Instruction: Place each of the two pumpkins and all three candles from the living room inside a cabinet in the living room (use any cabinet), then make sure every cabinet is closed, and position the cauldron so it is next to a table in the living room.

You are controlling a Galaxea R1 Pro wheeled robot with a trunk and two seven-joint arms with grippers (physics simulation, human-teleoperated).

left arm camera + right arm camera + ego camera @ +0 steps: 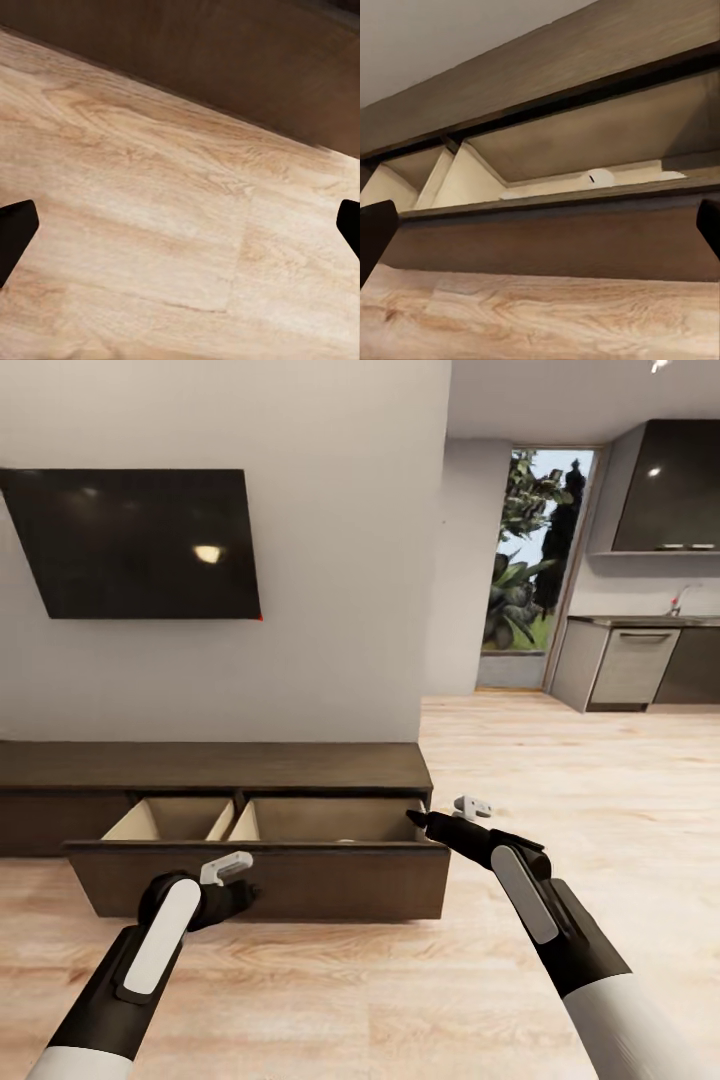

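Observation:
The cabinet [210,765] is a long low dark-brown unit under the wall TV, and its wide drawer [260,875] is pulled out, showing a pale divided interior [472,180]. Over the drawer front a pale round top with a small dark mark [600,178] peeks out, possibly a candle; I cannot tell for sure. My left gripper [235,895] hangs open low in front of the drawer front, above the floor [180,232]. My right gripper [418,820] is open beside the drawer's right end, facing into it [540,232]. Pumpkins, cauldron and table are out of view.
A dark TV [135,545] hangs on the wall above the cabinet. Light wood floor [560,780] stretches to the right toward a kitchen with grey cupboards [635,665] and a glass door [530,560]. The wall corner [445,560] stands right of the cabinet.

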